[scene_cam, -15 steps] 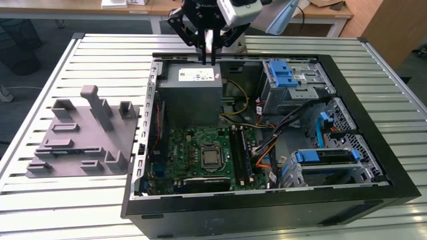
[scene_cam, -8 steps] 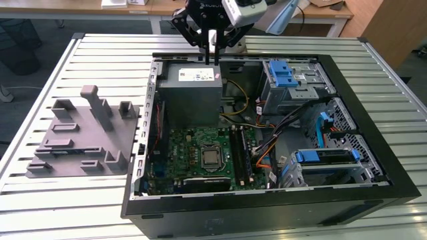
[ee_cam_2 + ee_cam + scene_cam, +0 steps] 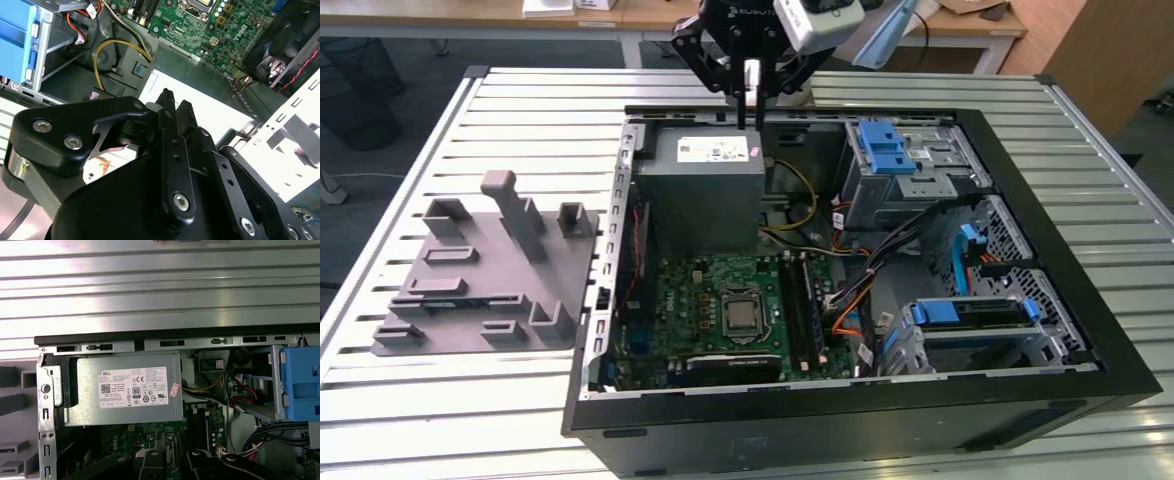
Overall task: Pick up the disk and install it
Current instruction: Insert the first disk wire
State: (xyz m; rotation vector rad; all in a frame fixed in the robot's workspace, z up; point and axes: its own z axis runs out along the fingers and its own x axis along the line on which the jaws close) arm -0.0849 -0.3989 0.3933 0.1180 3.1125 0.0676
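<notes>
Black computer case (image 3: 1067,330) lies open on the slatted metal desk (image 3: 520,90). Black claw (image 3: 747,112) hangs fingers-down over the far side of the case, above the far edge of the large grey power-supply box with a white sticker (image 3: 707,180). Cannot tell if the tips touch the box.

In the second wrist view the claw (image 3: 175,102) has its two fingers (image 3: 167,115) slightly apart, so it is partly open with nothing visible between them. The first wrist view has the claw (image 3: 165,440) over the green motherboard (image 3: 145,432), with the power-supply box (image 3: 122,395) just beyond it and the desk (image 3: 150,290) slats past the case wall.

The disk, a flat silver-grey drive in a blue plastic bracket (image 3: 967,312), sits in a bay at the near corner of the case on the exterior view's right. It is well apart from the claw, with the motherboard (image 3: 720,310) and a bundle of cables between them.

Metal drive cage with a blue latch (image 3: 907,160) stands at the far corner on the exterior view's right, beside the power-supply box; it also shows in both wrist views (image 3: 295,385) (image 3: 20,45).

Grey plastic fixture with upright posts (image 3: 480,270) rests on the desk outside the case, on the exterior view's left.
</notes>
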